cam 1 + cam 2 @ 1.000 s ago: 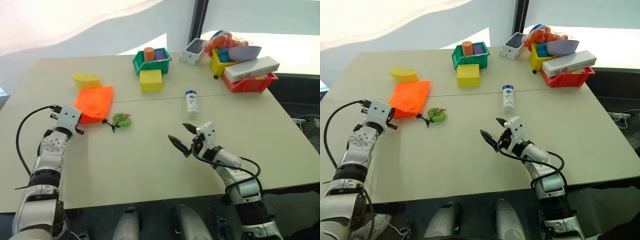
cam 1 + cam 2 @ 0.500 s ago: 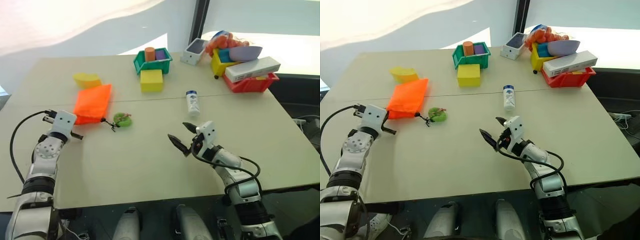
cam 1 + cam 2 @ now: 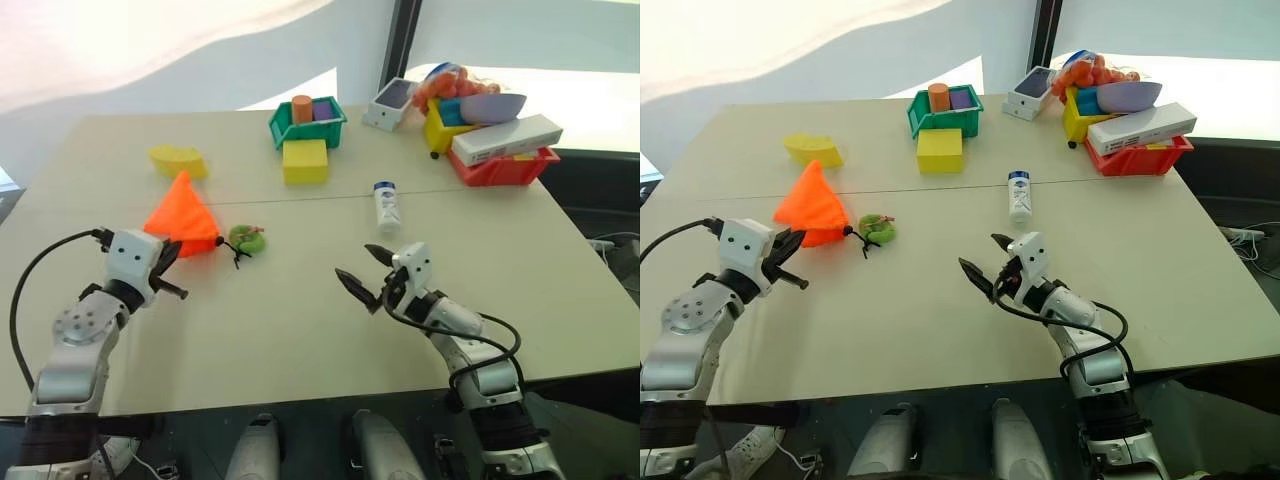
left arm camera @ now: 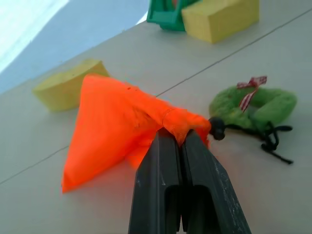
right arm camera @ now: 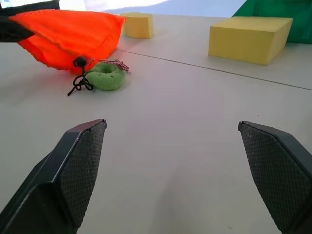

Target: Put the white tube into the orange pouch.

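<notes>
A: What changed at the left gripper (image 4: 178, 141)?

B: A second ago the orange pouch (image 3: 183, 215) lay flat at the left of the frame. Now the gripper's fingers are pressed together on its near corner and have lifted it, so it stands like a cone.

A: And the white tube (image 3: 385, 205)?

B: It lies untouched on the table (image 3: 300, 320), right of centre. The right gripper (image 3: 366, 276) has kept its place below it, fingers wide apart and empty. I think the pouch's mouth must be opened next.

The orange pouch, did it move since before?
Yes. The orange pouch lay flat beside the yellow sponge; now the left gripper has pinched its near corner and lifted it into a tent shape, toward the green plush ring.
</notes>
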`<action>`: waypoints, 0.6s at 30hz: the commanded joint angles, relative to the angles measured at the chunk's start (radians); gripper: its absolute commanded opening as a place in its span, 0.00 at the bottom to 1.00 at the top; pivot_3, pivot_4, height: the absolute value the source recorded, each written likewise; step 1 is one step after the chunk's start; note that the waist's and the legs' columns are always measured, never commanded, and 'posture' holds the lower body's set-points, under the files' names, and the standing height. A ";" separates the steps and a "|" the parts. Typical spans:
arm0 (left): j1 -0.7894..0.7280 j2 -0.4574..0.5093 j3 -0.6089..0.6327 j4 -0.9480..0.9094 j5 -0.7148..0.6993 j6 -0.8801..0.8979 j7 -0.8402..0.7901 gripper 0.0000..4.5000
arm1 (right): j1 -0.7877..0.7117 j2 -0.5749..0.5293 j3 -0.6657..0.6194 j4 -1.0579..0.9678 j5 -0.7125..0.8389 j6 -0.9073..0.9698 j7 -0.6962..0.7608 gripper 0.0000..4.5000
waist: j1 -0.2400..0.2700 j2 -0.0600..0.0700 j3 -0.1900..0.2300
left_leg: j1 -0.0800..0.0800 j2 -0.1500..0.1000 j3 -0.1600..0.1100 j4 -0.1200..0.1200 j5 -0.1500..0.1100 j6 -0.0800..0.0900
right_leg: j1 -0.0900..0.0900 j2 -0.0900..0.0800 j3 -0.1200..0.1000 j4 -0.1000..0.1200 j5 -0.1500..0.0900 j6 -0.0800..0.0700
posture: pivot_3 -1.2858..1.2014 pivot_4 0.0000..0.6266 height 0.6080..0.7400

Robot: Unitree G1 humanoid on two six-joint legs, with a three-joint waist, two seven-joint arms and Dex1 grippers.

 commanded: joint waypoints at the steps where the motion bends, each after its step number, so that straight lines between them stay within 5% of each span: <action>1: 0.001 -0.005 0.022 -0.119 -0.040 0.064 0.000 0.00 | -0.017 0.001 0.000 -0.016 0.002 -0.021 0.010 1.00 | -0.001 0.000 0.000 | 0.000 0.000 0.000 0.000 0.000 0.000 | 0.000 0.000 0.000 0.000 0.000 0.000 | 0.52 0.24 1.00; 18: 0.063 -0.010 0.048 -0.426 -0.318 0.282 -0.122 0.00 | -0.049 -0.017 -0.026 0.026 0.002 -0.024 0.027 1.00 | -0.005 0.000 0.000 | 0.000 0.000 0.000 0.000 0.000 0.000 | 0.000 0.001 0.000 0.000 -0.001 0.000 | 0.52 0.24 1.00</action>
